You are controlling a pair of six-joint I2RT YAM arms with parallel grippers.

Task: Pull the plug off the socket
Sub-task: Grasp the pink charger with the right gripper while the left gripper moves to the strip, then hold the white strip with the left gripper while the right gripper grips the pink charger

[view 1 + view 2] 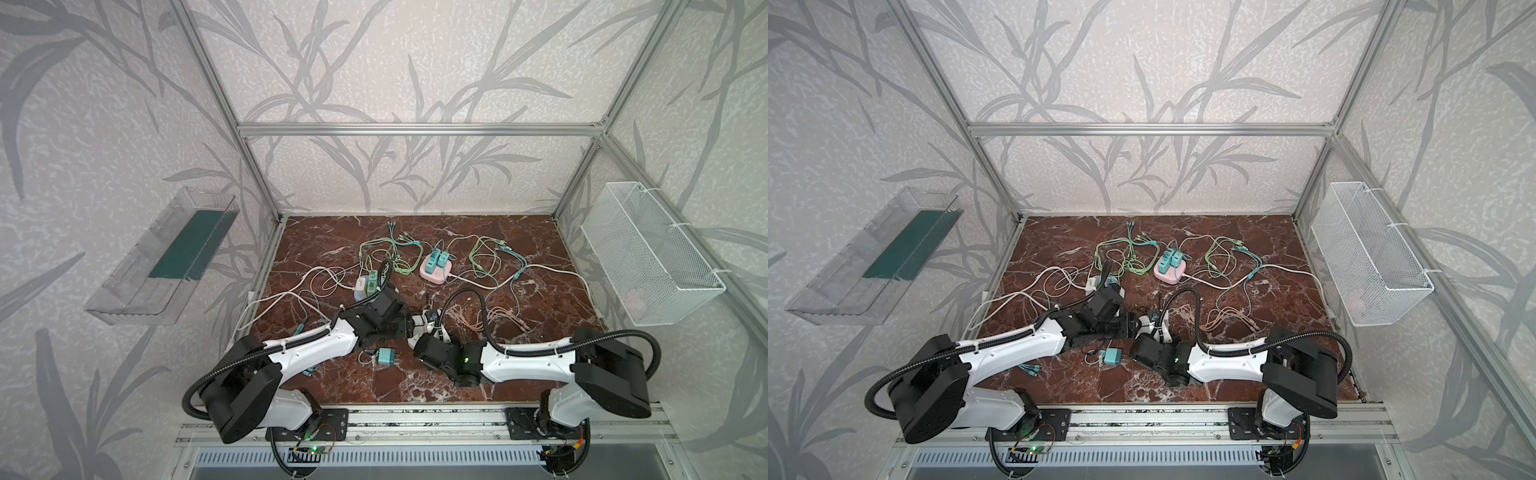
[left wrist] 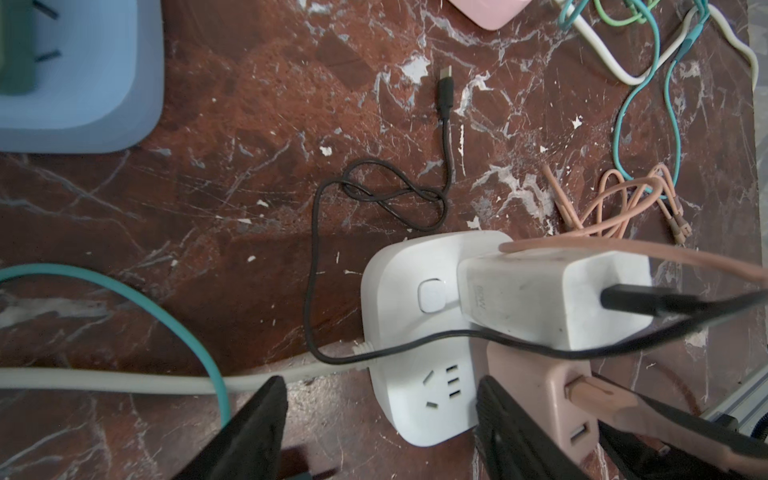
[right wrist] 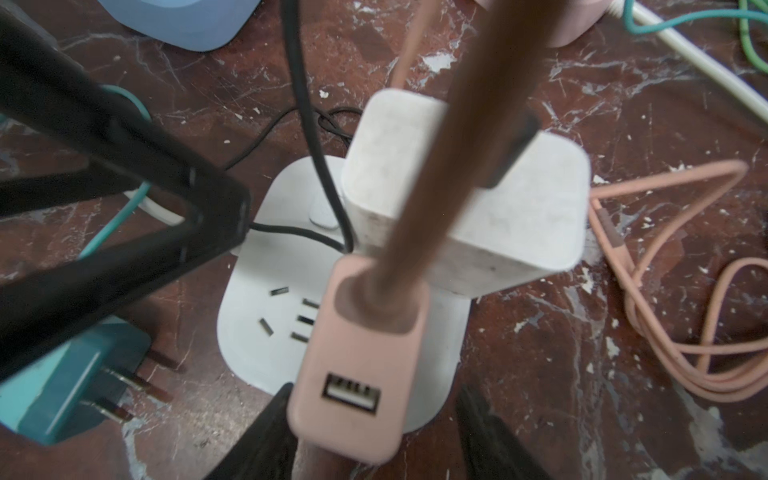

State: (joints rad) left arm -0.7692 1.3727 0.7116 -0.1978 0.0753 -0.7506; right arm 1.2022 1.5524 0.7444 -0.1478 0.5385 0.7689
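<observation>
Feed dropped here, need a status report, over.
Left tool open astride socket. Right tool open around pink plug, plugged in. Black cable draped across socket.

Socket (image 2: 415, 399): a white, rounded-square block lying flat on the red marble-patterned desk (image 2: 232, 174), near the front middle in both top views. Its upper face carries a small push button and several slot sets, one of which is exposed and vacant. A white supply cord leaves one side along the desk. Pink plug (image 3: 357, 365): a slim, pale rectangular adapter standing upright, its base against the socket face just beside the vacant slots. Its outer end shows one free USB port and one port holding a pink cable (image 3: 440, 166). White plug (image 2: 552, 299): a scuffed cube seated in the neighbouring position, close against the pink plug, with a black lead (image 2: 648, 301) in its outer end.
</observation>
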